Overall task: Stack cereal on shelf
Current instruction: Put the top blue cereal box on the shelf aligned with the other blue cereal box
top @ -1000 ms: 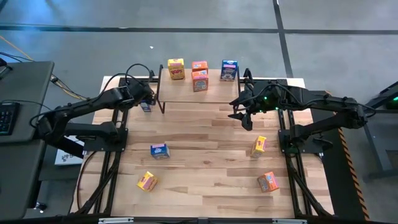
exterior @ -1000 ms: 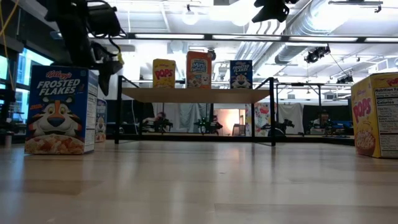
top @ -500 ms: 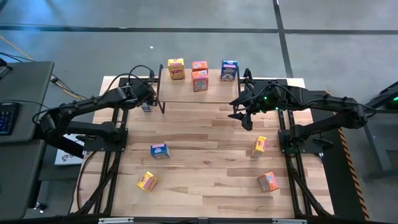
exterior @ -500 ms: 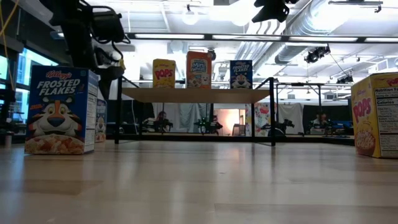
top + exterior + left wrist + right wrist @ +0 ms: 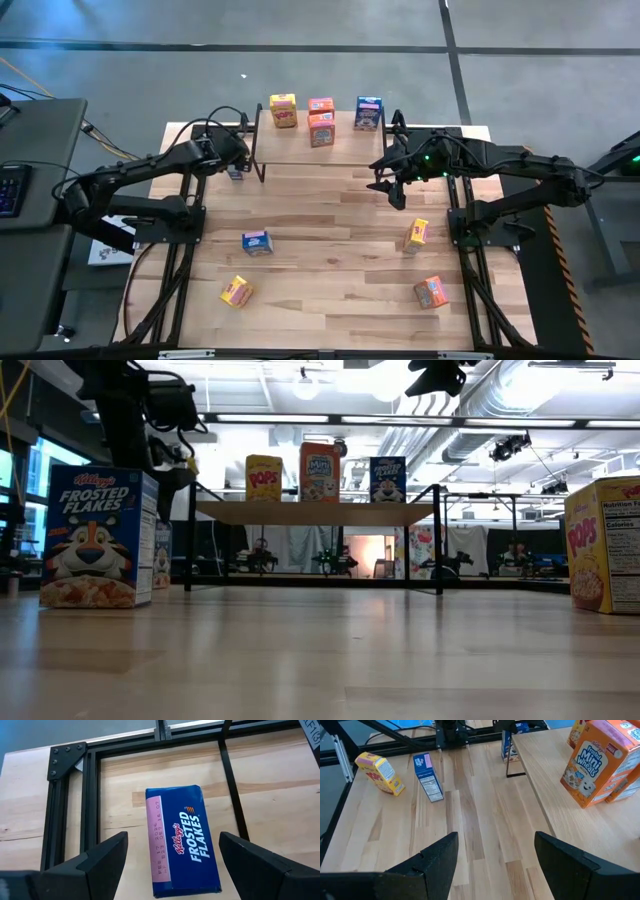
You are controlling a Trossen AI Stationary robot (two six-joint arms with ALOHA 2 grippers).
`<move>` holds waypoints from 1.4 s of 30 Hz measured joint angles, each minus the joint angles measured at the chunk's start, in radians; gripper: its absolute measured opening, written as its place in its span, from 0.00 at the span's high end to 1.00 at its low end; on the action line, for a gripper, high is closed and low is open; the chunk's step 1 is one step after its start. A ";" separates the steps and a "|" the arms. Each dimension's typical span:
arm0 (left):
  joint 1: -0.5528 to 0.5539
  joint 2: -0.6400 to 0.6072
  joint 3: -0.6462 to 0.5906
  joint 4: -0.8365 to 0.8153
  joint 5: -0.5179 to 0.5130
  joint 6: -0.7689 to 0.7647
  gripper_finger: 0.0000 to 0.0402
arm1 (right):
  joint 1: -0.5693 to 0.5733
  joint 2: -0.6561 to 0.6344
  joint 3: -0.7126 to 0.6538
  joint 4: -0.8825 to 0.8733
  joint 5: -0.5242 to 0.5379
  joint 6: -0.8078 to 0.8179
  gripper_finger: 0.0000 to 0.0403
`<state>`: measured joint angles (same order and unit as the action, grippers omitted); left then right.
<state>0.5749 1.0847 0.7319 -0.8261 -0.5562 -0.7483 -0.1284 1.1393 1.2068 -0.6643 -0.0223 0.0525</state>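
Note:
A blue cereal box (image 5: 182, 842) stands on the table beside the shelf's left legs (image 5: 235, 173). My left gripper (image 5: 172, 840) hovers over it, open, one finger on either side and touching nothing. The shelf (image 5: 300, 150) carries a yellow box (image 5: 283, 110), two orange boxes (image 5: 322, 129) and a blue box (image 5: 368, 113), all upright. My right gripper (image 5: 392, 190) hangs open, with nothing between its fingers, above the table off the shelf's right end.
Loose boxes on the table: a blue one (image 5: 256, 242) and a yellow one (image 5: 236, 291) near left, a yellow one (image 5: 416, 235) and an orange one (image 5: 431, 292) near right. Bare wood lies in the middle (image 5: 330, 230). The shelf's black legs (image 5: 230, 785) stand close to the left gripper.
My left gripper has tipped a little further down over the blue box by the shelf's left legs, staying open.

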 joint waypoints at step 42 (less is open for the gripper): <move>0.033 0.001 -0.041 0.047 0.064 0.025 0.43 | 0.000 0.000 0.000 0.000 0.000 0.027 0.37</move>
<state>0.6079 1.0855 0.6907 -0.7788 -0.4919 -0.7235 -0.1284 1.1393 1.2068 -0.6647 -0.0223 0.0792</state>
